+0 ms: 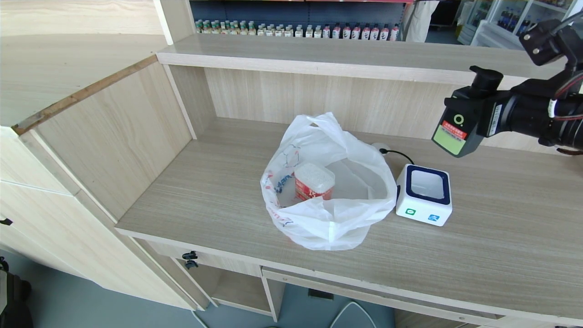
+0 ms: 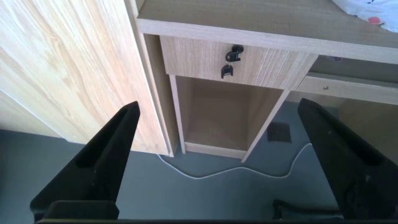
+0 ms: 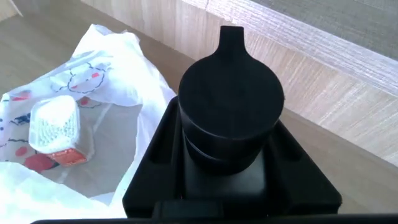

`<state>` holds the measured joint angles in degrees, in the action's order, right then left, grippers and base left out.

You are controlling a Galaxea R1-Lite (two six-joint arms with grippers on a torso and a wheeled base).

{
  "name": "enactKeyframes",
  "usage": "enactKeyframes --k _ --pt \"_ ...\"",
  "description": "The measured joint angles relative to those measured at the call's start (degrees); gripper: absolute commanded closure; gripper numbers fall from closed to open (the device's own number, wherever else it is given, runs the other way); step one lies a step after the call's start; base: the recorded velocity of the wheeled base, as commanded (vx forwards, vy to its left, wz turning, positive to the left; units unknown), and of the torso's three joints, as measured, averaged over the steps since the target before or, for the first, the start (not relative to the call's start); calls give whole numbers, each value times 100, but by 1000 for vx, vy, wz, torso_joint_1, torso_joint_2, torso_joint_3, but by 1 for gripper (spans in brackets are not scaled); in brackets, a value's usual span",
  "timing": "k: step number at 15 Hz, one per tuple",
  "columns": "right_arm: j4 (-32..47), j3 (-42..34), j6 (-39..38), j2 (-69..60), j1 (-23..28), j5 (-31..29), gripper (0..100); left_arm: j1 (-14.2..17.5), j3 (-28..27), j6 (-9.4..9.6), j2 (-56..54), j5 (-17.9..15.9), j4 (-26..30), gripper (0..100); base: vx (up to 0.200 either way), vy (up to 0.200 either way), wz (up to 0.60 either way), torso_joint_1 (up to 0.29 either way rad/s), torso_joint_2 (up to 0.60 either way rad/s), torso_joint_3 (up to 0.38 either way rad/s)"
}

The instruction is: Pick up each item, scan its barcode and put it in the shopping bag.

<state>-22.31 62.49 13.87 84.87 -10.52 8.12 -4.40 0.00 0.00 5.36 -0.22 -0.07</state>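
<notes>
scan step: right gripper (image 1: 498, 116) clamped on black bottle (image 1: 457, 132), held in air above and behind barcode scanner (image 1: 424, 193), label angled down. left gripper (image 2: 221, 115) spread wide, low by counter (image 1: 501, 237) drawer. red-white jar (image 1: 313, 181) already in shopping bag (image 1: 364, 182). next, likely: bring label over scanner window, then bag it.

The black bottle (image 1: 460, 130) in the right claw (image 1: 494, 119) sits between its fingers; below-left, the shopping bag's (image 1: 319, 223) fold hides the red box's (image 1: 313, 182) base.
</notes>
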Motion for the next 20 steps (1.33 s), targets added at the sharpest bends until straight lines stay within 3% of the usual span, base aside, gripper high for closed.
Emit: enactKeyframes --k 2,3,5,11,20 --pt "-166 -94 -17 -166 -544 -905 100 0 0 0 0 1 0 0 0 0 0 0 0 0" --pt "-304 -161 -28 -213 -697 -1022 100 0 0 0 0 1 0 0 0 0 0 0 0 0" --pt "-443 -356 -33 -273 -855 -1090 100 0 0 0 0 0 0 0 0 0 0 0 0 0" --pt "-561 -411 -224 -265 -907 -1091 100 -2 0 0 1 4 0 0 0 0 600 6 2 6" --pt "-818 -65 -980 881 20 -1033 100 0 0 0 0 0 0 0 0 0 67 1 0 1"
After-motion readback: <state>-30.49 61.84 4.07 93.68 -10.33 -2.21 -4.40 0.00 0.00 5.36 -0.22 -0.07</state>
